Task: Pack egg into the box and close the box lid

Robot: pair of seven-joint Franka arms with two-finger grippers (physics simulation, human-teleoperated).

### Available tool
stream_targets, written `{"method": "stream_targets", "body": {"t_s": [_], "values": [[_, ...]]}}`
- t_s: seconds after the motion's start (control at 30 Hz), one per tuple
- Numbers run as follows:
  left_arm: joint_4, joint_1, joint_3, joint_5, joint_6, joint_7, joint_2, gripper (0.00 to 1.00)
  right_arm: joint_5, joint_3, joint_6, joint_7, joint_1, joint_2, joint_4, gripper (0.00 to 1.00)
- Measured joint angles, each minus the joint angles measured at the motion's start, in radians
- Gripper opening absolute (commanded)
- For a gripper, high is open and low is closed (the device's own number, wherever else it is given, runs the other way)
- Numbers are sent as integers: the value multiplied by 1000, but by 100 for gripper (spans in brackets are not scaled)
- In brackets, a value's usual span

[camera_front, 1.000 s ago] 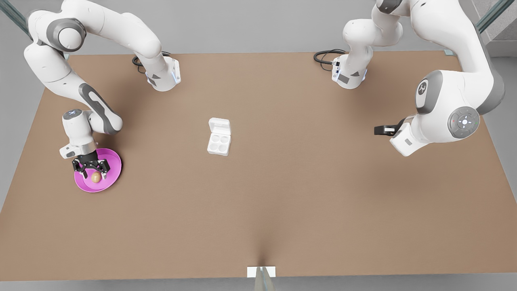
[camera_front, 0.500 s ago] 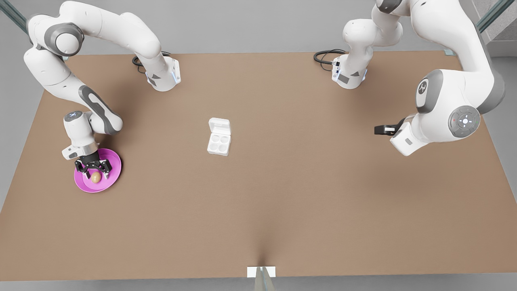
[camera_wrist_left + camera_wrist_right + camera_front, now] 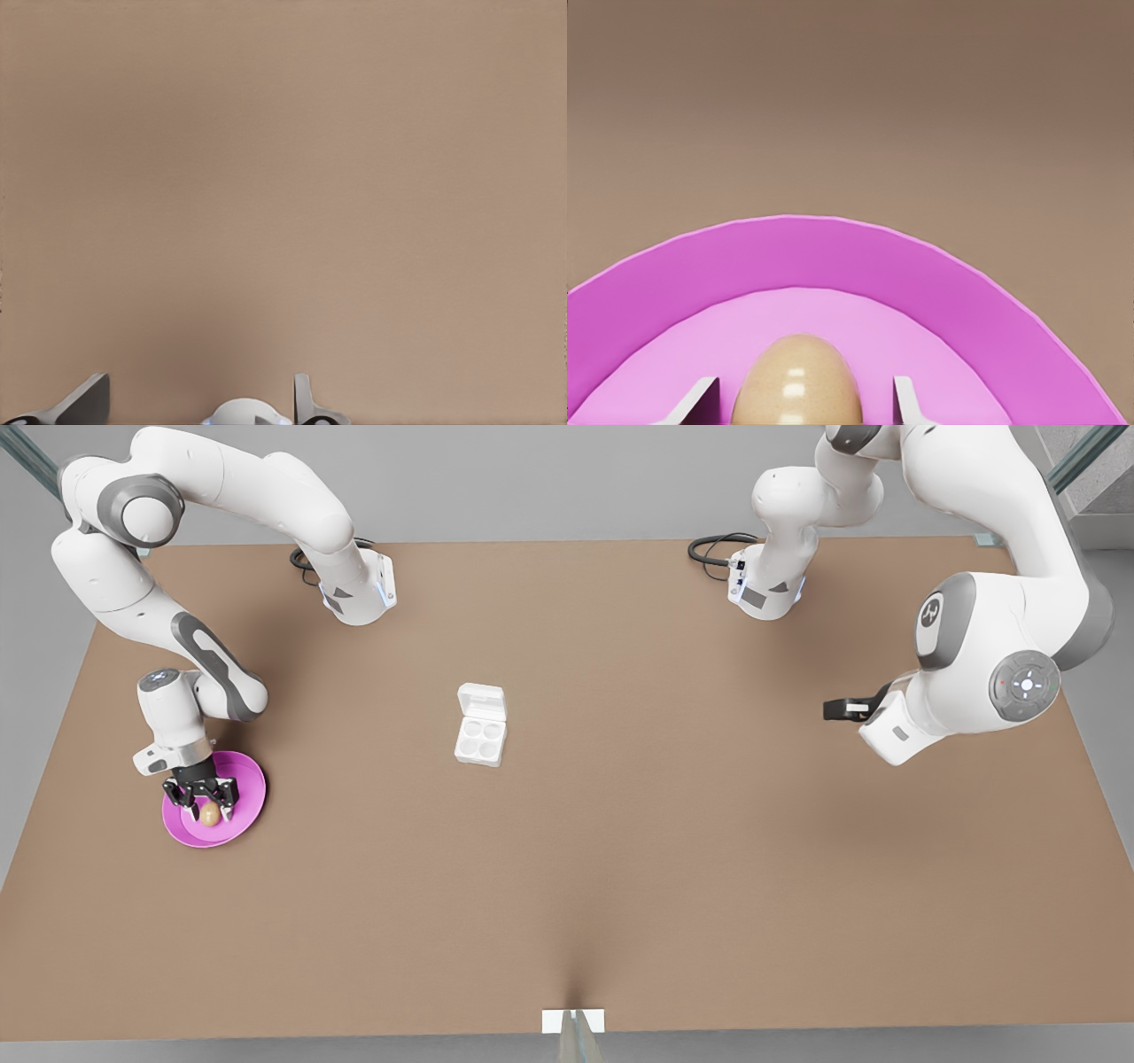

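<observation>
straddling the smooth tan egg (image 3: 797, 382) on the glossy pink plate (image 3: 244, 775), right claw (image 3: 204, 802) spread; left claw (image 3: 199, 403) released.

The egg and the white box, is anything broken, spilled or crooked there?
Nothing stands out. The egg lies whole on the pink plate, between the open right gripper's fingers. The box sits flat, its box lid open. The left gripper waits, open, over bare table.

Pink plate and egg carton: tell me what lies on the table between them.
Nothing. In the front view, the brown table is bare between the pink plate and the white egg carton, whose lid lies open.
</observation>
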Motion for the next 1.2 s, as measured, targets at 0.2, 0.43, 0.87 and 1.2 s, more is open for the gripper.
{"method": "stream_targets", "body": {"t_s": [0.2,0.43,0.87,1.2], "values": [[5,0,-1,0,0,0,-2,100,-2,0,1,2,1,1,1,48],[5,0,-2,0,-2,0,-2,100,-1,2,1,2,0,-3,2,46],[27,0,-2,2,-15,0,-10,100,10,207,-764,295,62,-252,234,47],[26,1,11,4,-40,2,-1,100,237,391,-1744,794,518,-157,860,50]]}}
